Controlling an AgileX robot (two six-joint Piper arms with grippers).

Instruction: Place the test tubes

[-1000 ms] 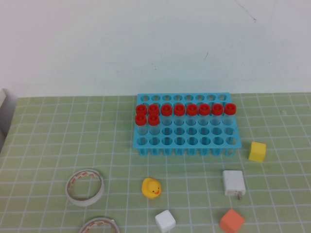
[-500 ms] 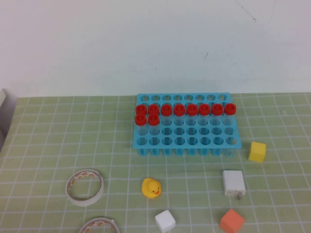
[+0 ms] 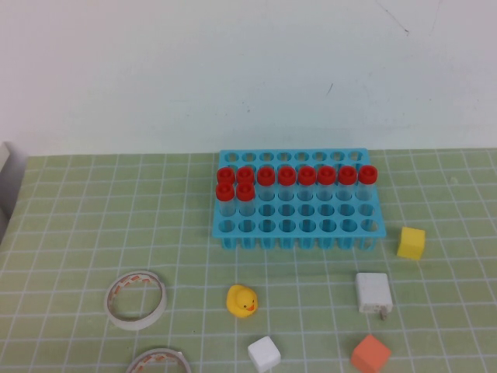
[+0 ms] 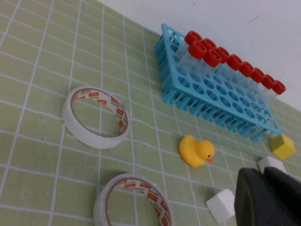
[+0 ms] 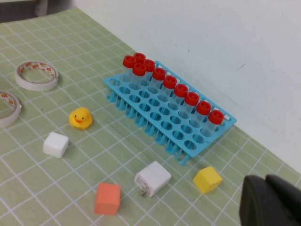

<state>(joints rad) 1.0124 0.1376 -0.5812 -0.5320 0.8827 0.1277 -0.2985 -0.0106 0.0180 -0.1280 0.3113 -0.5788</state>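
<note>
Blue rack [image 3: 295, 236] mid-table, long side toward the robot. Ten clear, red-capped tubes [image 3: 307, 183] upright in it: eight across the second row from the back, two at the third row's left end

Scene is lit brightly and evenly; diffuse light from above is indicated. Only short, soft shadows are recorded beneath the blue rack [image 3: 295, 228] and at the base of the yellow duck [image 3: 241, 301]. No hard glare is noted; faint highlights are seen on the red caps of the test tubes [image 4: 213, 57]. The white wall [image 3: 248, 70] is rendered slightly washed out. In the wrist views the left gripper [image 4: 264, 193] and right gripper [image 5: 266, 195], close to the lens, are seen dark and out of focus.
</note>
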